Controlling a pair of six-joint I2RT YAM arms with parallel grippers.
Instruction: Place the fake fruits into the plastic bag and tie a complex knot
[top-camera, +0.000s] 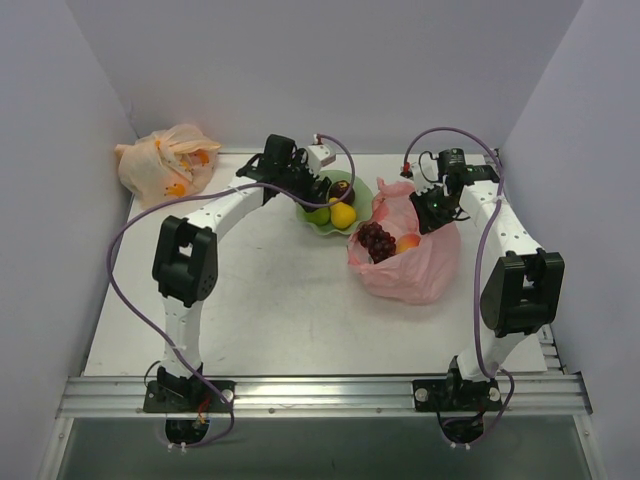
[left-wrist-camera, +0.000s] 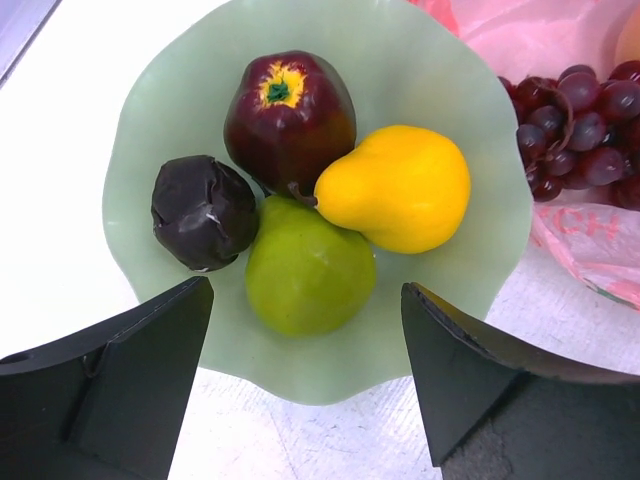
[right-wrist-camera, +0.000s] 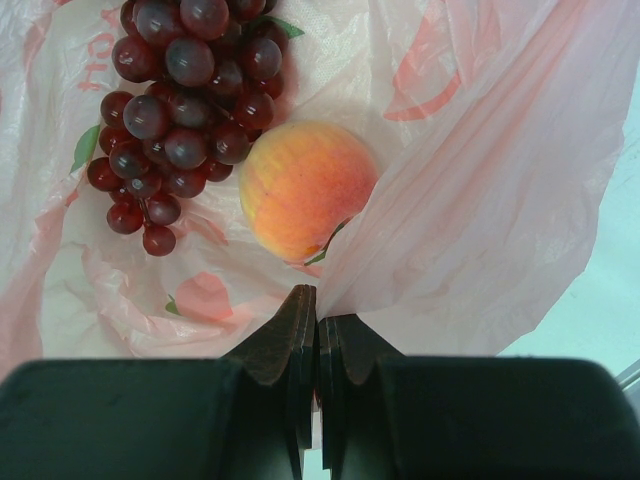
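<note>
The pink plastic bag (top-camera: 420, 262) lies open right of centre, with the grape bunch (top-camera: 376, 240) and the peach (top-camera: 408, 243) inside. My right gripper (top-camera: 437, 207) is shut on the bag's rim (right-wrist-camera: 420, 230), holding it up; the grapes (right-wrist-camera: 185, 100) and peach (right-wrist-camera: 305, 190) lie just beyond it. The green bowl (left-wrist-camera: 470, 300) holds a dark red apple (left-wrist-camera: 290, 115), a yellow pear (left-wrist-camera: 400, 185), a green fruit (left-wrist-camera: 305, 270) and a dark wrinkled piece (left-wrist-camera: 203, 210). My left gripper (left-wrist-camera: 305, 345) is open and empty, hovering at the bowl's near edge (top-camera: 318, 190).
A pale orange tied bag (top-camera: 165, 162) sits at the back left corner. Grey walls close the table on three sides. The bowl (top-camera: 360, 186) touches the pink bag's left side.
</note>
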